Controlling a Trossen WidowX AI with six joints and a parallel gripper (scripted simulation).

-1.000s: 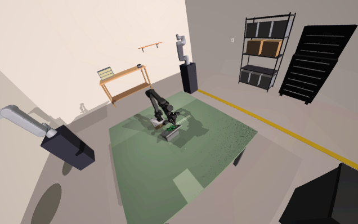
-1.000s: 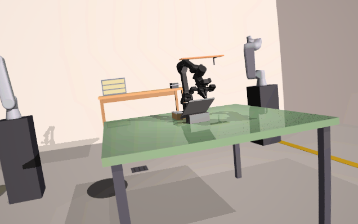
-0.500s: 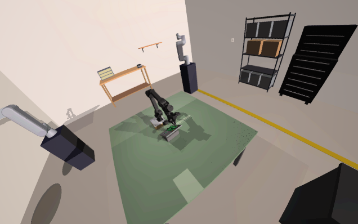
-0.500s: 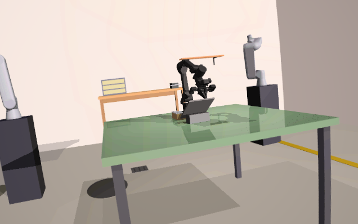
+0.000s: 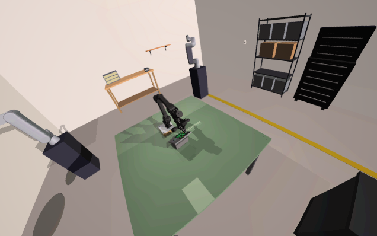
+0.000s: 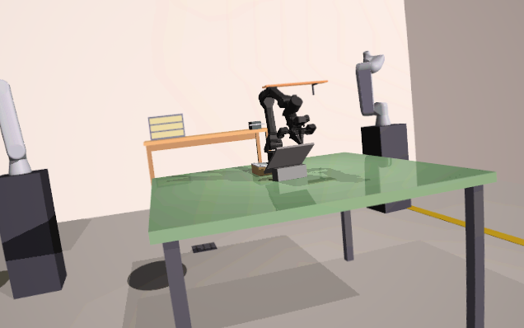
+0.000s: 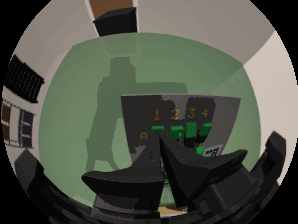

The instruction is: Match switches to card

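The tilted grey switch panel [image 5: 181, 143] [image 6: 290, 156] [image 7: 134, 107] stands on its base in front of the arm. In the wrist view, row A shows green on switch 1 [image 7: 158, 129], switch 2 [image 7: 177, 132], switch 3 [image 7: 191, 130] and switch 4 [image 7: 205, 129]; switch 3 shows the tallest green face. Another green piece [image 7: 199, 150] shows below column 4. The small card [image 7: 214, 149] is partly visible at the right, its squares too small to read. My gripper [image 5: 185, 132] [image 6: 301, 142] [image 7: 157, 133] is shut and empty, its tips at switch A1; contact is unclear. It hides most lower switches.
The panel stands on the green table [image 5: 157, 178] [image 6: 218, 206] [image 7: 80, 75]. A white-topped box with brown sides [image 5: 165, 129] [image 6: 259, 169] is at the arm's base. Two grey arms on dark pedestals [image 5: 199, 83] [image 6: 29, 231] stand off the table.
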